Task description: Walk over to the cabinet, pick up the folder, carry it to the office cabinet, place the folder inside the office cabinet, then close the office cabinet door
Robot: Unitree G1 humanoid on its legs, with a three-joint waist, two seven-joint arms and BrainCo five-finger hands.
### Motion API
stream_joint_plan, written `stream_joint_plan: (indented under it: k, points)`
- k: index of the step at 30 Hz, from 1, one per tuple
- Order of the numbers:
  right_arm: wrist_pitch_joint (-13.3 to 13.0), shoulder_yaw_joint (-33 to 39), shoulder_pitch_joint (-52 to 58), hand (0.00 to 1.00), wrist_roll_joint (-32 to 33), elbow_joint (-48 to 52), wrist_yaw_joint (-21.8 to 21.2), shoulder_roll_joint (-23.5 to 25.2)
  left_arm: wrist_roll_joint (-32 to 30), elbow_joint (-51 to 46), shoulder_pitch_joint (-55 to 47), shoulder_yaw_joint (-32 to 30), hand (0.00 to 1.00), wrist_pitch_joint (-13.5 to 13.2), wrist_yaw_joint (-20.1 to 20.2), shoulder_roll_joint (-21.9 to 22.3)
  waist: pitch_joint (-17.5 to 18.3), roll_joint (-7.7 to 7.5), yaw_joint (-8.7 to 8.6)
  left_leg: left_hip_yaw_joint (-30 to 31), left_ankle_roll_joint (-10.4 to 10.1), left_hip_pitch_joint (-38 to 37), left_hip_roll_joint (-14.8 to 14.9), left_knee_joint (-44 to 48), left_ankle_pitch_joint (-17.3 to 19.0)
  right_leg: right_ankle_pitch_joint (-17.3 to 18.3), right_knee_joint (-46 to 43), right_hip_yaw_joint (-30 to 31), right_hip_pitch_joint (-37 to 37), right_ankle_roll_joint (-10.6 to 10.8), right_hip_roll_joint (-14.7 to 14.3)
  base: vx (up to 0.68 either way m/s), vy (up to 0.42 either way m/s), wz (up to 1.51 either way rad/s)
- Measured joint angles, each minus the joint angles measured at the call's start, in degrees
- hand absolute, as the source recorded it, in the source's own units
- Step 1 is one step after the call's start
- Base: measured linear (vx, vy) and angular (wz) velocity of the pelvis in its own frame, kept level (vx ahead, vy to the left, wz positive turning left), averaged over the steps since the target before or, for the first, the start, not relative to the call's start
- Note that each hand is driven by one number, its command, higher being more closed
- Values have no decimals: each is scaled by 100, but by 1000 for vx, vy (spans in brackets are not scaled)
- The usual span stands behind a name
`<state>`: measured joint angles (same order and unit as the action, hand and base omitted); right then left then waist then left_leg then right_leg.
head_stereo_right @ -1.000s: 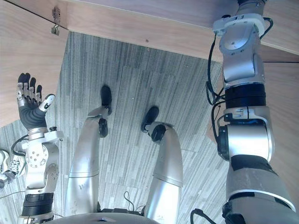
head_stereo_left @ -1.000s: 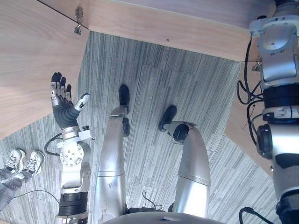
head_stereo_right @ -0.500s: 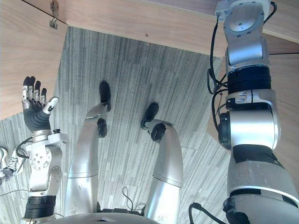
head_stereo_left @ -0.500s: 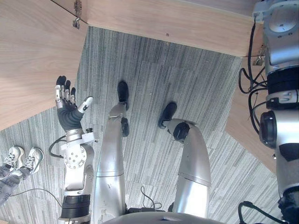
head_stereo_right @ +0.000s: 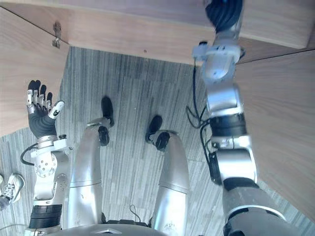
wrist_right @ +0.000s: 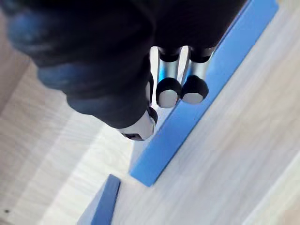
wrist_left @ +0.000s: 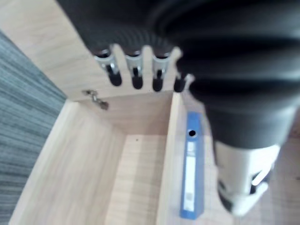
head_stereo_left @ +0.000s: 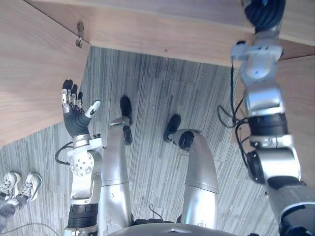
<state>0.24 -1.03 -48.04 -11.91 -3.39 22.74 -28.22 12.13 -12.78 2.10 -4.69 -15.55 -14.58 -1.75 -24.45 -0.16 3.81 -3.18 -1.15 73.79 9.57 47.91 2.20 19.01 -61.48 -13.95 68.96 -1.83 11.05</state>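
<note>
Folder point(wrist_right: 178, 136), blue, slim, flat-sided, lying by right fingers point(wrist_right: 168, 92)

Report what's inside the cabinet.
A blue folder lies flat on a shelf inside the wooden cabinet. The left hand covers the space beyond the folder, so anything there is hidden.

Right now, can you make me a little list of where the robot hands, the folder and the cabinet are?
left robot hand: open, held up beside the cabinet door
right robot hand: reached up into the cabinet, right at the blue folder; grip unclear
blue folder: on light wood inside the cabinet
cabinet door: open, hinge showing
floor: grey striped carpet
person: shoes at the robot's left
</note>
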Motion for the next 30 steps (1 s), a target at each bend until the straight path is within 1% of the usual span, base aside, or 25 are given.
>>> stream_joint_plan:
  k: [1,2,3,4,5,6,8,9,10,11,12,13,15,16,17,18,19,20,23,24,25,27,28,30]
  points:
    - [0,4,192,100,-37,189,-9,80,0,4,1,-5,0,13,1,2,0,0,2,-7,30,-91,9,6,58,4,28,3,-97,7,-16,-34,12,-10]
    - [-4,3,577,100,-191,565,-37,208,-1,10,8,-5,0,38,7,2,1,-2,5,-20,34,-289,21,9,114,11,88,5,-310,21,-33,-21,10,-9]
    - [-8,3,986,100,-216,949,-49,317,-2,16,2,-1,0,63,19,-1,37,-8,-4,-34,39,-471,26,-12,155,17,157,8,-504,35,-42,-14,11,-9]
    - [-22,0,1202,100,-237,1105,-70,354,-4,27,-10,7,0,72,36,0,104,-6,-10,-46,45,-533,30,-23,178,13,203,7,-578,48,-52,0,15,-8]
    - [-52,-2,1589,100,-392,1348,-115,456,-10,72,-27,27,0,86,61,-3,231,-25,-21,-71,56,-679,44,-74,209,0,316,10,-734,71,-70,16,16,-8]
    - [-79,-4,1781,100,-446,1470,-126,522,-23,100,-32,33,0,89,88,-3,254,-27,-31,-91,69,-792,46,-117,225,-17,391,17,-852,102,-85,41,28,-14]
    - [-206,-139,2481,100,-595,1831,-222,790,-190,209,-142,92,0,104,153,-39,268,-28,-55,-186,54,-1339,90,-258,298,-68,698,47,-1415,184,-142,77,31,-16]
    - [-304,-222,2771,100,-657,1926,-311,884,-252,259,-224,138,0,140,214,-72,297,-29,-74,-233,79,-1584,91,-320,337,-86,830,59,-1661,217,-150,120,44,-15]
    - [-435,-360,3265,100,-656,2066,-443,994,-360,269,-423,253,0,167,285,-137,459,-44,-101,-304,95,-1892,94,-420,412,-107,1034,87,-1982,267,-171,111,41,-11]
    - [-497,-393,3444,100,-657,2097,-518,1030,-391,272,-495,297,0,181,302,-164,518,-40,-105,-323,94,-2022,94,-477,431,-120,1142,89,-2125,291,-184,150,51,-12]
    - [-596,-461,3715,100,-655,2105,-599,1121,-458,286,-601,344,0,186,371,-190,554,-56,-119,-355,96,-2345,94,-599,478,-155,1361,92,-2473,343,-217,109,32,-7]
    - [-638,-482,3855,100,-655,2108,-637,1189,-465,300,-654,372,0,187,385,-195,583,-67,-124,-380,113,-2509,94,-657,489,-170,1460,93,-2642,355,-229,136,34,-7]
    - [-779,-612,4416,100,-644,2106,-806,1490,-505,497,-868,442,0,199,498,-205,714,-126,-148,-492,137,-3167,83,-915,549,-231,1864,88,-3312,387,-259,148,30,-7]
    - [-808,-642,4547,100,-633,2104,-860,1571,-506,554,-936,470,0,208,505,-212,754,-126,-156,-500,129,-3310,84,-961,569,-252,1968,85,-3464,398,-280,212,50,-12]
    - [-888,-748,5052,100,-535,2018,-1129,1837,-556,839,-1130,498,0,278,614,-213,924,-172,-190,-590,138,-3845,87,-1199,630,-321,2376,94,-4012,444,-338,173,47,-14]
    - [-897,-748,5253,100,-524,1904,-1243,1970,-560,1007,-1194,497,0,329,674,-210,1003,-198,-200,-656,130,-4101,85,-1338,646,-357,2572,107,-4252,457,-350,201,53,-20]
    - [-900,-726,5402,100,-524,1662,-1298,2085,-561,1181,-1253,500,0,385,739,-212,1128,-211,-219,-710,126,-4308,86,-1475,655,-409,2771,116,-4461,473,-372,126,30,-17]
    - [-896,-712,5458,100,-523,1520,-1325,2130,-562,1256,-1269,499,0,407,749,-211,1166,-222,-223,-751,126,-4423,86,-1544,654,-438,2861,133,-4560,475,-382,149,32,-21]
    - [-872,-500,5685,100,-557,526,-1466,2352,-683,1861,-1307,494,0,447,791,-181,1442,-237,-246,-926,96,-4980,65,-1970,626,-604,3383,241,-5043,494,-463,113,9,-21]
    - [-842,-406,5695,100,-579,102,-1475,2383,-688,2161,-1295,499,0,481,800,-174,1454,-243,-262,-955,72,-5284,-12,-2234,529,-702,3627,284,-5305,508,-468,111,0,-16]
    - [-834,-369,5696,100,-582,-114,-1477,2384,-714,2288,-1295,502,0,503,812,-171,1481,-242,-285,-977,77,-5410,-42,-2362,475,-754,3753,298,-5412,515,-475,121,-6,-9]
    - [-798,-192,5679,100,-612,-844,-1478,2391,-837,2743,-1299,478,0,556,909,-176,1696,-194,-377,-1019,46,-5643,-128,-2848,272,-997,4284,302,-5648,537,-521,98,-1,-9]
    - [-784,-67,5662,100,-632,-1259,-1480,2392,-904,3044,-1262,459,0,575,917,-183,1717,-184,-378,-1094,37,-5832,-163,-3144,138,-1151,4592,352,-5804,544,-556,74,10,-17]
    - [-749,80,5550,100,-609,-1849,-1479,2390,-912,3433,-1187,442,0,623,920,-185,1723,-174,-396,-1142,21,-6115,-241,-3546,-32,-1338,4967,402,-6048,564,-584,66,8,-17]
